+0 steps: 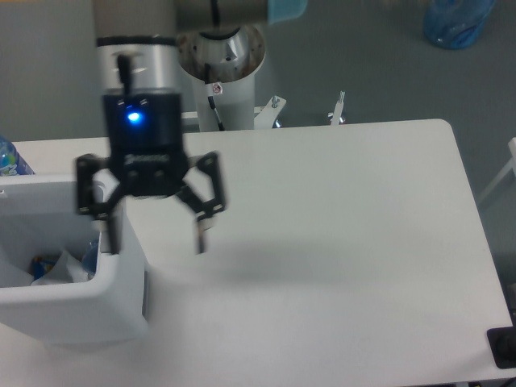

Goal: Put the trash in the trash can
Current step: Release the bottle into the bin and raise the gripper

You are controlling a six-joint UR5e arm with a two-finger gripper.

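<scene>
The counter [339, 234] is the largest thing here, a white top with a rounded far corner, and its open surface shows no trash on it. At its left end stands the trash can [76, 310], a big white bin with rounded corners; its right wall has a dark vertical slot low down.

Above the right rim of the bin hangs the robot arm [137, 48], with a blue light lit on its black wrist. The hand [155, 238] is spread wide and holds nothing. Its left finger hangs over the inside of the bin, and its right finger hangs outside, over the counter. The picture is a little blurred around the fingers, so I cannot say if the left one touches the rim.

Inside the bin lies the trash: a crumpled white paper wad [68, 270], and beside it something bluish, probably the plastic bottle [42, 264], mostly hidden by the wall. So I judge the task to be almost finished or finished.

The risk now is the bin wall standing below the open fingers. If the hand goes down, a finger may catch the rim and push or tip the bin.
</scene>
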